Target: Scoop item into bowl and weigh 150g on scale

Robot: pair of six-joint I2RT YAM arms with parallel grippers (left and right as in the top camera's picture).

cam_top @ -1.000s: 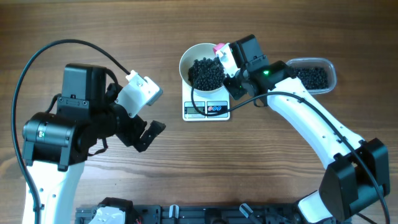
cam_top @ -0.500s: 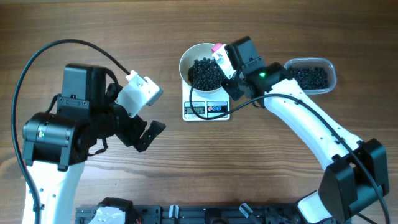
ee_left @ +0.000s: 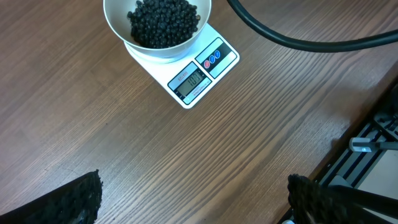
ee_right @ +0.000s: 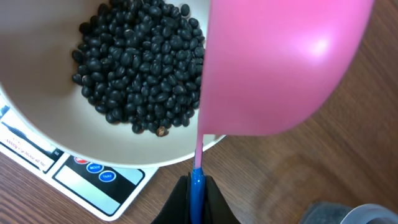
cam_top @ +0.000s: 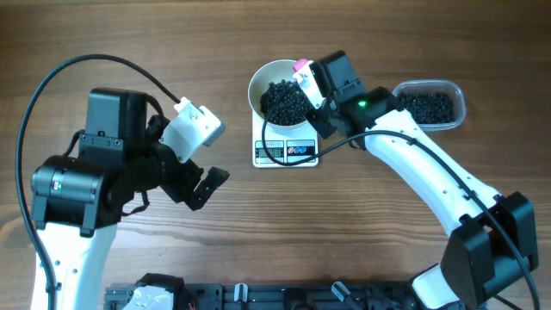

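The white bowl (cam_top: pixel 261 82) stands on the white scale (cam_top: pixel 288 151) and holds a heap of black beans, the item (cam_top: pixel 286 101). My right gripper (cam_top: pixel 313 96) is shut on the blue handle of a pink scoop (ee_right: pixel 280 62), whose cup is tipped on its side over the bowl's right rim. In the right wrist view the beans (ee_right: pixel 140 62) fill the bowl (ee_right: pixel 37 124) beside the scoop. My left gripper (cam_top: pixel 207 176) hangs open over bare wood left of the scale, nothing between its fingers. The scale's display (ee_left: pixel 194 80) faces the left wrist camera.
A clear plastic tub (cam_top: pixel 456 93) holding more black beans sits at the back right, behind my right arm. A black cable (ee_left: pixel 311 40) crosses the upper right of the left wrist view. A black rack (cam_top: pixel 258 297) runs along the table's front edge.
The right gripper and scoop shifted slightly left and back over the bowl's rim a second ago, then held still. The left arm has not moved.
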